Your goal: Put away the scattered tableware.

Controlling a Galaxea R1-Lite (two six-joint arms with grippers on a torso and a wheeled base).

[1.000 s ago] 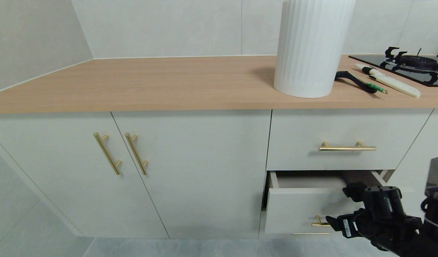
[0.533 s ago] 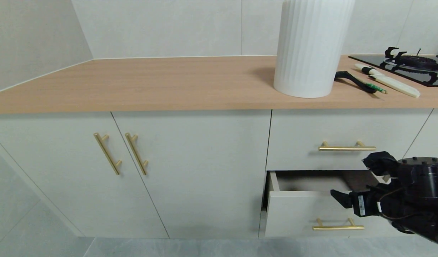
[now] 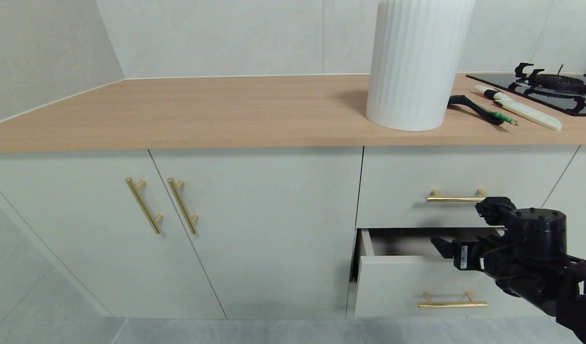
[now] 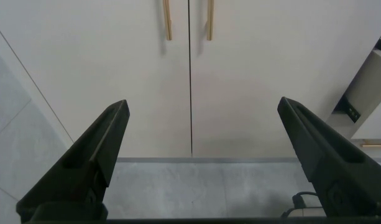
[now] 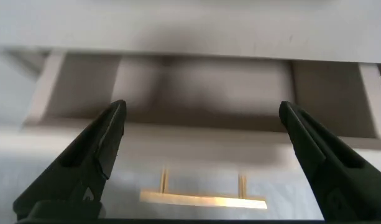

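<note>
We log: white knife (image 3: 522,109) and black-handled utensil (image 3: 474,109) lie on counter (image 3: 226,110) | likely light, stiff, slick; pinch at handles | right gripper (image 3: 465,225) wide open, empty, before open drawer (image 3: 398,282) | left gripper (image 4: 202,155) wide open, empty.

A tall white jar (image 3: 417,62), a black tool (image 3: 475,109) and a white knife (image 3: 525,112) are being held up by the brown counter (image 3: 202,110), beside a black stove (image 3: 556,91).

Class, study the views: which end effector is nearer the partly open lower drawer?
Right. The right end effector hangs open at the drawer, above its front panel; the left end effector faces the double cupboard doors, off to one side.
</note>
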